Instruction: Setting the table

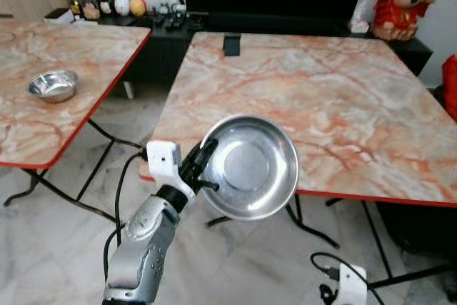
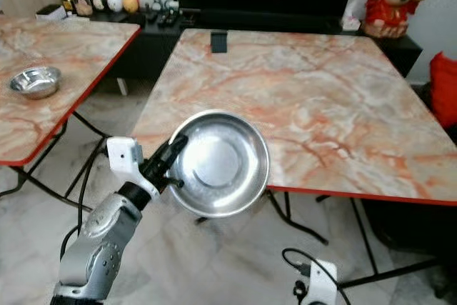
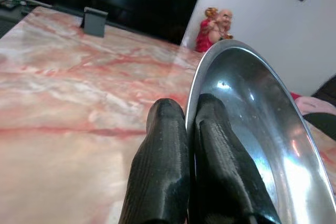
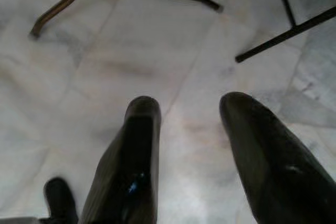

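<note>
Left claw (image 1: 206,171) grips steel bowl (image 1: 250,168) over table's edge (image 1: 371,194); right claw (image 4: 189,129) spread.

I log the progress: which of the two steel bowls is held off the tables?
The larger steel bowl, pinched at its rim by the left gripper; the smaller bowl rests on the left table.

The left arm is raised and bent forward, its wrist angled up. The left gripper (image 1: 205,167) has its two black fingers (image 3: 163,166) pinched tight on the rim of a steel bowl (image 1: 251,167). The right gripper (image 4: 191,156) hangs low, pointing downward, fingers spread apart.
</note>
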Robot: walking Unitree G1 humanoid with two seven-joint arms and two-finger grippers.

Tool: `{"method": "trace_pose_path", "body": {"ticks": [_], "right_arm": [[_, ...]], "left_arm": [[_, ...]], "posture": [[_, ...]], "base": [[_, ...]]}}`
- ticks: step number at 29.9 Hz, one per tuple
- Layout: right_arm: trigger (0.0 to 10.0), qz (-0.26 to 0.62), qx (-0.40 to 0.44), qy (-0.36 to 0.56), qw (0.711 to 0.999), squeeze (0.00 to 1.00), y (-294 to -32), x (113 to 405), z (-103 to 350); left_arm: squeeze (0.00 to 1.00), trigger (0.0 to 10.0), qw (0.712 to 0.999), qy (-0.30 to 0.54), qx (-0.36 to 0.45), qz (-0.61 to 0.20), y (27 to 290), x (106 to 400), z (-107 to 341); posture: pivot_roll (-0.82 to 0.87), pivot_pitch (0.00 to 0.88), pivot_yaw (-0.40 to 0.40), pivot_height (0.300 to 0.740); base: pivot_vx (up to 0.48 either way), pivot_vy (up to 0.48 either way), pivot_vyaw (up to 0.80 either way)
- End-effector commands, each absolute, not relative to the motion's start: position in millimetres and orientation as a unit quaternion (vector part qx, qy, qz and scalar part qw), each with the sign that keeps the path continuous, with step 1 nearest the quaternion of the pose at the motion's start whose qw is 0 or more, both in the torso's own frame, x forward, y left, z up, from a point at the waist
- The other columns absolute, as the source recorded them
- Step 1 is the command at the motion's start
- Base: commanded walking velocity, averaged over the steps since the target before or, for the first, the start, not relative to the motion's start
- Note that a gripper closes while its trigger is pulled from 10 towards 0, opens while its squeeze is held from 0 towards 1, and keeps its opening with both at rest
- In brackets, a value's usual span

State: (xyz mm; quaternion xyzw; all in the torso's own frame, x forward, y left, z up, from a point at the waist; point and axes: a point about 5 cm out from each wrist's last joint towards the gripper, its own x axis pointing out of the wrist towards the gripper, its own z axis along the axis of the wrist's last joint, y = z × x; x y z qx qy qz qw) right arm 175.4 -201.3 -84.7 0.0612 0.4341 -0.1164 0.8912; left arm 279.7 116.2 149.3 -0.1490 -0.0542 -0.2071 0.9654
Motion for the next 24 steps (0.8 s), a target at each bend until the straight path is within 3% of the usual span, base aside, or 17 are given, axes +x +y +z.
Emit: {"method": "trace_pose_path", "body": {"ticks": [1, 14, 24], "right_arm": [[10.0, -0.119, 0.067, 0.440, 0.888, 0.00, -200.1, 171.9, -86.6], [10.0, -0.117, 0.065, 0.441, 0.887, 0.00, -199.4, 170.7, -87.2], [10.0, -0.115, 0.063, 0.444, 0.887, 0.00, -198.8, 169.2, -88.0]], "left_arm": [[0.00, 10.0, 0.964, -0.067, -0.148, -0.210, 114.8, 280.4, 154.2], [0.00, 10.0, 0.965, -0.064, -0.131, -0.216, 118.8, 279.5, 151.8], [0.00, 10.0, 0.975, -0.069, -0.087, -0.193, 144.4, 287.3, 154.2]], "posture": [[0.04, 0.000, -0.044, 0.740], [0.05, 0.000, -0.045, 0.740], [0.05, 0.000, -0.047, 0.740]], "base": [[0.000, -0.356, 0.00], [0.000, -0.356, 0.00], [0.000, -0.356, 0.00]]}}
